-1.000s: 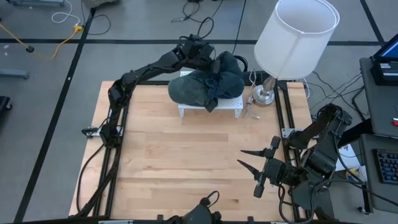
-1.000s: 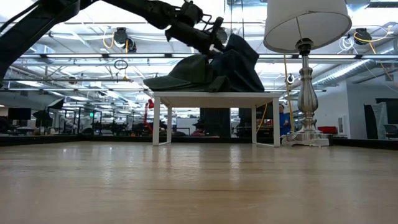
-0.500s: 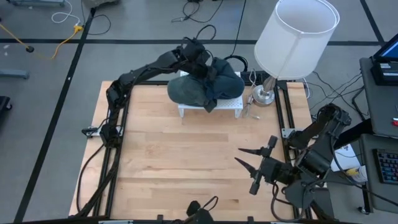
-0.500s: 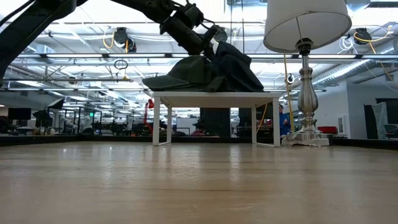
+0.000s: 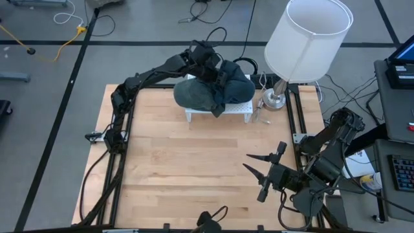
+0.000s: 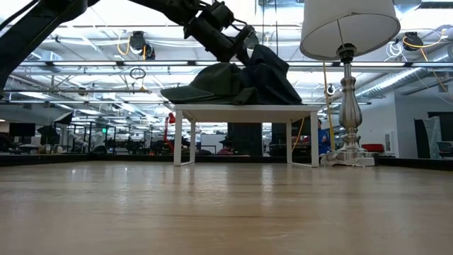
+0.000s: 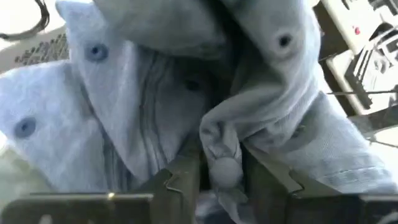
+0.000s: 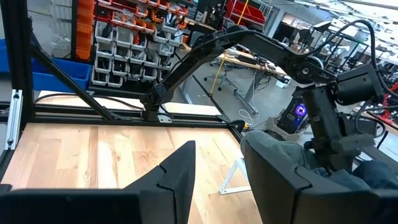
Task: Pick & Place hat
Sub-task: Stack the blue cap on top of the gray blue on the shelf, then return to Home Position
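High view: a dark hat (image 5: 210, 90) lies crumpled on a small white stand (image 5: 239, 110) at the top centre of the frame, near the far edge of a wooden table (image 5: 181, 168). The left gripper (image 5: 217, 72) reaches in from the upper left and sits on top of the hat, its fingertips buried in the fabric. In the left wrist view, the two fingers (image 7: 180, 177) are opening around a bunched fold of the cloth, so the gripper is letting go of the hat; most of the hat fills that frame and its outline cannot be made out. In the low view the hat's brim (image 6: 180, 92) overhangs the stand's left edge, and the gripper is partly hidden behind the crown. A lamp (image 5: 304, 42) with a white shade stands at the upper right, its base showing below the shade. The right gripper (image 5: 259, 169) hovers over the table at lower right, fingers spread apart, holding nothing.
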Robot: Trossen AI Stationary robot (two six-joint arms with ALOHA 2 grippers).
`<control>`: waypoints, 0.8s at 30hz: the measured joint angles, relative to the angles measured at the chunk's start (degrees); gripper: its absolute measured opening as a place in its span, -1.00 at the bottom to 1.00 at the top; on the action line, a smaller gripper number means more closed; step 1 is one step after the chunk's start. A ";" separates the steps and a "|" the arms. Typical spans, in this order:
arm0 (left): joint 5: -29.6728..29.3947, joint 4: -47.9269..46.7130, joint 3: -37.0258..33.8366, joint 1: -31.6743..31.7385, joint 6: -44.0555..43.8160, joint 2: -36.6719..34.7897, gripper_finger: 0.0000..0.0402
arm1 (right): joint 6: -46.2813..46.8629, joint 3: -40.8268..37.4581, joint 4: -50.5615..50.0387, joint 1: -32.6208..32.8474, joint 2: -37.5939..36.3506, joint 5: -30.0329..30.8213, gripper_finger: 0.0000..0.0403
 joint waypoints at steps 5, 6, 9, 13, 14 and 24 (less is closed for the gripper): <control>-0.34 -1.64 -0.02 0.65 -3.77 -1.46 -0.29 | 0.00 -0.02 0.06 0.00 -0.10 0.00 -0.36; -1.32 -1.91 -0.02 0.70 -4.27 -1.68 -0.27 | 0.00 -0.02 0.20 0.00 -0.10 0.00 -0.36; -2.75 -3.25 -0.02 1.13 -4.87 -2.72 -0.26 | 0.09 -0.02 0.39 0.00 -0.12 0.00 -0.36; -3.13 -3.28 -0.02 1.25 -4.77 -4.46 -0.27 | 0.12 -0.02 0.42 0.00 -0.11 0.01 -0.36; -3.20 -3.24 -0.02 1.25 -4.47 -5.04 -0.26 | 0.03 -0.02 0.43 0.00 -0.10 0.02 -0.36; -2.80 -11.73 -0.02 1.20 5.28 -10.80 -0.27 | -0.27 -0.02 0.29 -0.43 -0.10 0.17 -0.36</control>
